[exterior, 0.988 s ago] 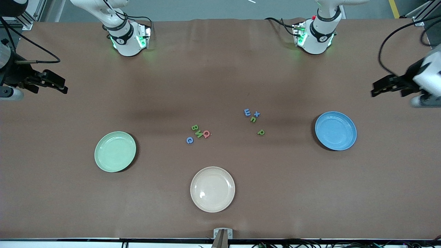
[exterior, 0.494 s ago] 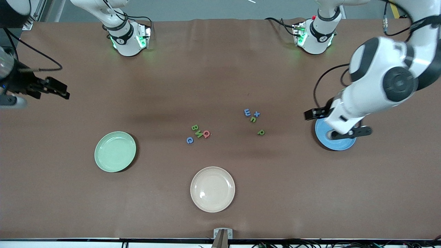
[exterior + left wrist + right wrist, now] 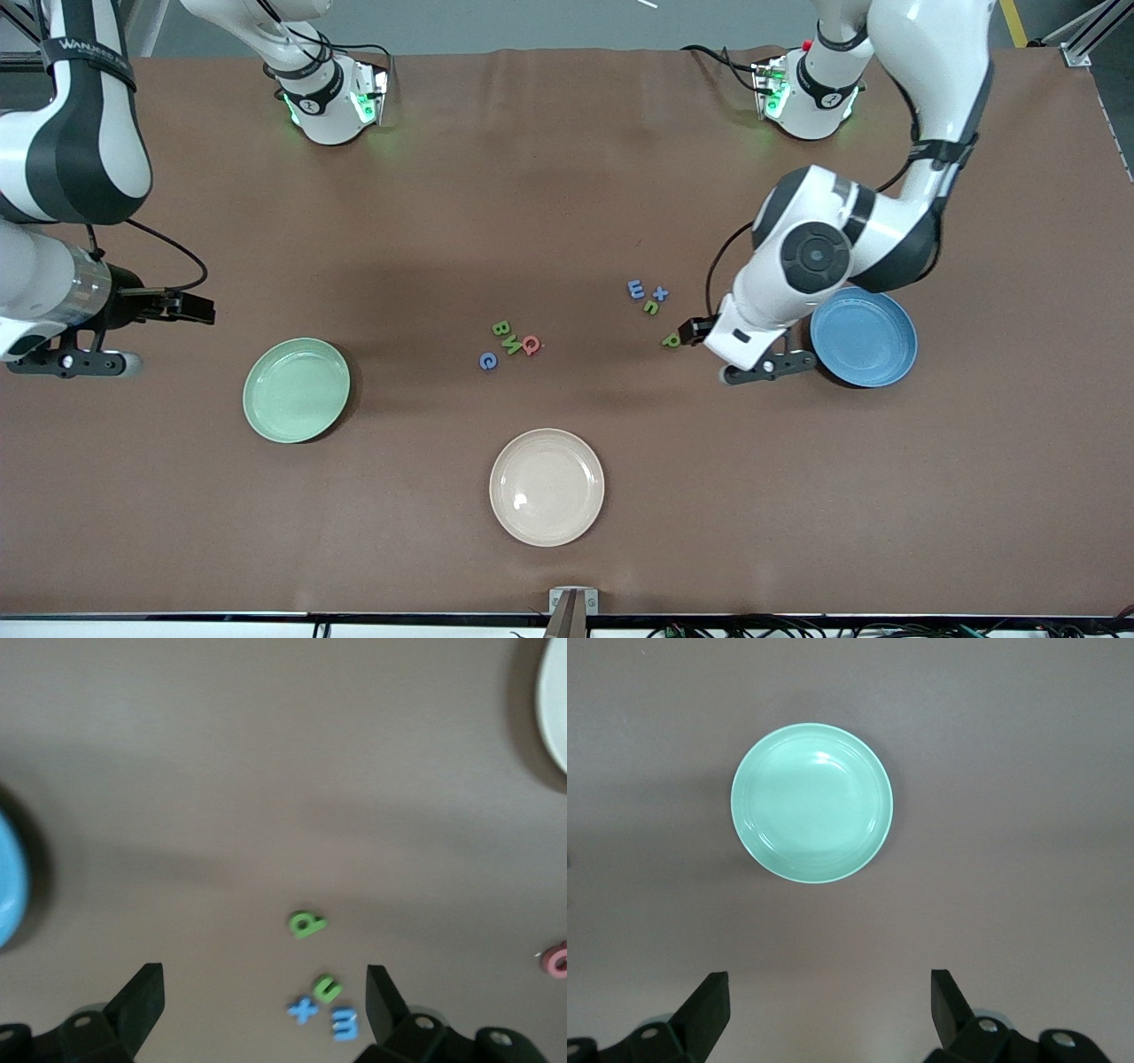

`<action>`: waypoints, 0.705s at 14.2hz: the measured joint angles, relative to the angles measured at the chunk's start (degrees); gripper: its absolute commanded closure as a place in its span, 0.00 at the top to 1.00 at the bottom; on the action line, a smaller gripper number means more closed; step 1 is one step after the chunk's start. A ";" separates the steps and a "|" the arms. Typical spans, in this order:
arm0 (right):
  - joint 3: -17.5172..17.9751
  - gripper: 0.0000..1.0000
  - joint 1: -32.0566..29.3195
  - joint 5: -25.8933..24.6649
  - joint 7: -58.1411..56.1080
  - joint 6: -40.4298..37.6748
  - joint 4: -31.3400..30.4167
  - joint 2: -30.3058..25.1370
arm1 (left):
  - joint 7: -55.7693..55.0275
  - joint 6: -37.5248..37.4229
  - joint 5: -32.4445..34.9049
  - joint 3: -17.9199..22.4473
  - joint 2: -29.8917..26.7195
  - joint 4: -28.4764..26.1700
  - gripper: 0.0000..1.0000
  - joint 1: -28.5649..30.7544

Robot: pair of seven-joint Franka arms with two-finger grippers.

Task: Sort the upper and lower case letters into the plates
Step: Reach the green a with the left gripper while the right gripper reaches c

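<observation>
Two groups of small letters lie mid-table. One holds a green B (image 3: 500, 329), a green letter (image 3: 512, 345), a pink Q (image 3: 530, 345) and a blue C (image 3: 488, 361). The other, toward the left arm's end, holds two blue letters (image 3: 635, 289) (image 3: 660, 293) and two green ones (image 3: 651, 307), the p (image 3: 671, 340) (image 3: 306, 924) lying nearest the front camera. The mint plate (image 3: 296, 390) (image 3: 811, 802) and blue plate (image 3: 864, 337) (image 3: 9, 886) are empty. My left gripper (image 3: 691, 330) (image 3: 264, 1001) hangs open beside the green p. My right gripper (image 3: 190, 307) (image 3: 830, 1005) is open over bare table near the mint plate.
A cream plate (image 3: 547, 487) (image 3: 554, 709) sits empty near the front edge, between the two coloured plates. Both arm bases (image 3: 332, 97) (image 3: 806, 93) stand along the table's back edge. The left arm's elbow hangs partly over the blue plate.
The left arm swung in from the table's end, across the blue plate, to the green p. The right arm moved in toward the mint plate. Both grippers stayed open.
</observation>
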 measured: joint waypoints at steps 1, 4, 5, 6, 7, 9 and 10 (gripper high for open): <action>0.15 1.00 0.86 1.26 4.02 1.29 -0.07 0.38 | -1.51 2.52 0.07 0.00 0.61 -1.58 1.00 -0.94; 0.52 1.00 5.40 6.70 18.19 8.02 -0.70 3.71 | -5.10 8.13 0.14 0.02 2.82 -6.17 1.00 -3.04; 0.58 1.00 7.16 7.77 21.78 10.89 -0.80 5.59 | -6.65 10.52 0.15 0.02 3.45 -7.44 1.00 -3.41; 0.62 1.00 9.06 8.16 25.41 13.66 -0.85 7.56 | -7.78 12.94 0.19 0.03 3.98 -8.57 1.00 -3.68; 0.65 1.00 11.05 8.22 29.71 16.44 -0.88 9.50 | -8.21 14.96 0.68 0.05 4.43 -9.55 1.00 -3.94; 0.69 1.00 15.00 8.21 37.71 21.67 -0.94 13.07 | -9.40 17.13 4.15 0.12 5.58 -10.55 1.00 -4.27; 0.70 1.00 16.88 8.20 41.33 24.10 -0.97 14.76 | -10.45 18.09 5.72 0.14 6.36 -10.65 1.00 -4.32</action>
